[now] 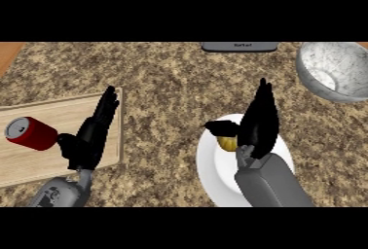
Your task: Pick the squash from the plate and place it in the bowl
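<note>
Item 1. Right robot hand [260, 127]: enters from the near edge on a grey forearm and lies over the white plate [210, 168]. Fingers long and nearly straight, pointing away from the robot; thumb spread out to its left. Nothing is enclosed in it yet.

Item 2. Squash [228, 143]: a small yellow piece resting on the plate, just left of the right robot hand, tucked under the thumb and against the palm side. Whether thumb and squash are in contact cannot be told. Mostly hidden; only a patch of yellow shows.

Item 3. Left robot hand [92, 135]: well to the left of the right one, over the edge of a wooden cutting board [43, 160]. Fingers straight and up, holding nothing; judged to be resting.

Item 4. Red can [30, 133]: standing on the cutting board, just left of the left robot hand, apart from it.

Item 5. Desk [165, 82]: speckled brown stone top carrying all items.

Item 6. Bowl [338, 70]: grey, mottled, beyond and to the right of the right robot hand, well apart from the plate.

Item 7. Dark grey object [239, 46]: at the far edge, ahead of the right robot hand; kind not determinable.

Step in hand, as judged: the approach to the grasp, with the squash not yet taken. The next move calls for fingers and thumb to curl round the squash, then a lift off the plate and a carry forward and rightward to the bowl.
</note>
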### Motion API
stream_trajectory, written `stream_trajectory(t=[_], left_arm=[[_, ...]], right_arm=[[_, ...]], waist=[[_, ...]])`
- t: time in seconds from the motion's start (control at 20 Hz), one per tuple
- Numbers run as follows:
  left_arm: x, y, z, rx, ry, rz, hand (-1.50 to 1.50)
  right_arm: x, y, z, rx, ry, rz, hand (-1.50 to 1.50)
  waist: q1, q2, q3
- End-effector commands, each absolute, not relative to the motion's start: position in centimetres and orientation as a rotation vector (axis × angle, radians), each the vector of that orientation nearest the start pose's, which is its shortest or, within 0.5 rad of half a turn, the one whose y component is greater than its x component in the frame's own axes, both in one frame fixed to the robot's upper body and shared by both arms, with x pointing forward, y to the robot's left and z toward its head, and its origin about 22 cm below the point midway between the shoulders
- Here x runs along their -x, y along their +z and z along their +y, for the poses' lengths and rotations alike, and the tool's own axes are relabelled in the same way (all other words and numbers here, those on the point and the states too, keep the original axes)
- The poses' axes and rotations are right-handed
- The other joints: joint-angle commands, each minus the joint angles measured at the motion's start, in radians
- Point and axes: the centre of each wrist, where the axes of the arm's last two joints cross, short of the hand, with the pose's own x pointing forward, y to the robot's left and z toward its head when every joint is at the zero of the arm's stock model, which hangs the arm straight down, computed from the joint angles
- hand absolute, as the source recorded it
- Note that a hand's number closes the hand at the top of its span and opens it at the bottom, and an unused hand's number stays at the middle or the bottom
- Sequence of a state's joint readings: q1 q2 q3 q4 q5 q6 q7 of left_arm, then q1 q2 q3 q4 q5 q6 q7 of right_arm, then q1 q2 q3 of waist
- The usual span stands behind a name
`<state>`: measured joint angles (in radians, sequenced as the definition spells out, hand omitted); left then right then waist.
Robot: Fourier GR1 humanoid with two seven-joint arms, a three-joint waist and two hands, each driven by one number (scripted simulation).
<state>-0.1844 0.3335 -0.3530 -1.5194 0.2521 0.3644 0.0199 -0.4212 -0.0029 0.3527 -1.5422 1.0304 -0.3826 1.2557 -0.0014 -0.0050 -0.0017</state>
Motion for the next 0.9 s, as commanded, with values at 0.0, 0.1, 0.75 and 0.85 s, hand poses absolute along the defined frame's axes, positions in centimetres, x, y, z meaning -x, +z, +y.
stream_trajectory(t=[0.0, 0.1, 0.75, 0.85], left_arm=[[-27.5, 2.7, 19.7, -0.056, -0.128, -1.598, 0.00], [-28.0, 2.9, 22.2, -0.059, -0.111, -1.581, 0.00], [-26.9, 2.8, 20.6, -0.059, -0.125, -1.586, 0.00], [-28.1, 1.8, 22.9, -0.072, -0.105, -1.585, 0.00]], right_arm=[[-28.4, 9.2, -8.6, 0.922, 0.094, -0.862, -1.50], [-28.5, 10.6, -8.8, 0.886, 0.058, -0.896, -1.50], [-26.7, 11.6, -8.5, 0.809, -0.040, -1.011, -1.50], [-25.8, 10.1, -8.7, 0.801, -0.060, -1.033, -1.50]], waist=[[-0.001, 0.003, 0.001], [0.000, 0.003, 0.000], [0.010, 0.002, 0.001], [0.000, 0.006, 0.001]])
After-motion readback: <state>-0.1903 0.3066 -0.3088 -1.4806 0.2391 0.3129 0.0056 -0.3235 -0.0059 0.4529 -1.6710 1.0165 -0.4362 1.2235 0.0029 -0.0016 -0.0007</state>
